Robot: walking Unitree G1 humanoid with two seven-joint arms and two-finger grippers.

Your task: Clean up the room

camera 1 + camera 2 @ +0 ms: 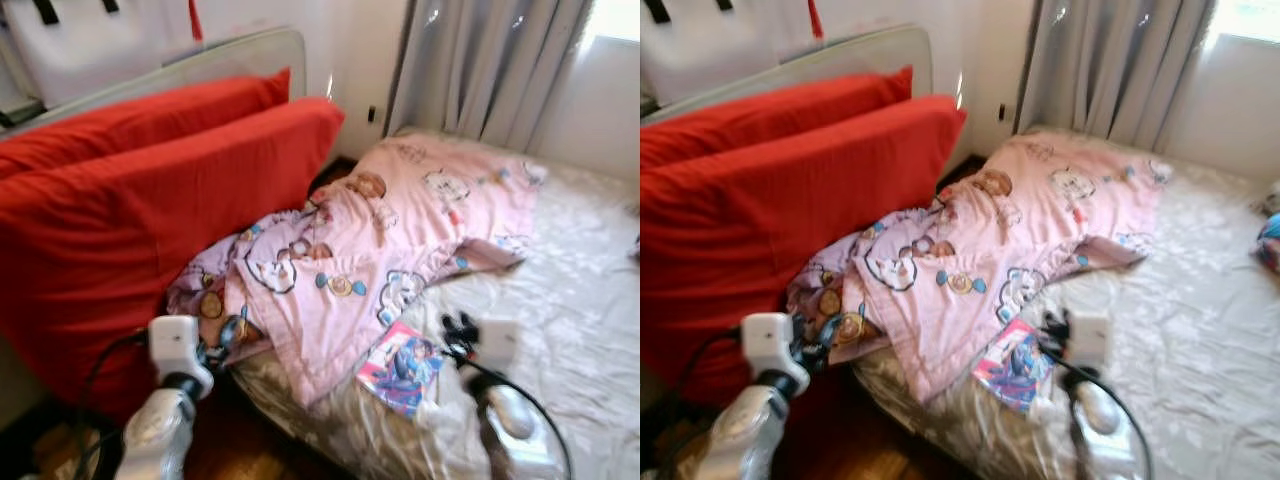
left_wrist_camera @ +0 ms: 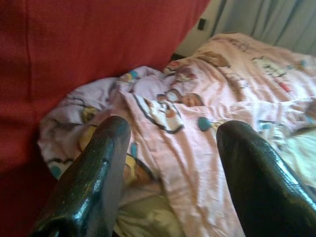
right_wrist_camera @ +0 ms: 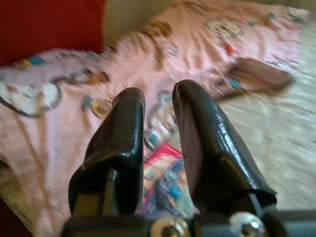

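Left gripper (image 2: 170,148) wide open; right gripper (image 3: 158,123) narrow gap, prob. empty; both arms fwd.

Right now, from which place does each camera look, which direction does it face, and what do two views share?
Left eye view: on the head, facing down at the bed; both silver arms show.
Right eye view: beside it, same scene.
Left wrist view: along the open left gripper toward the pink blanket and red cushion.
Right wrist view: along the right gripper, narrowly parted, above the booklet.
Shared: the blanket appears in all.

Daylight glares through the window (image 1: 612,18); all views slightly soft, blurred.
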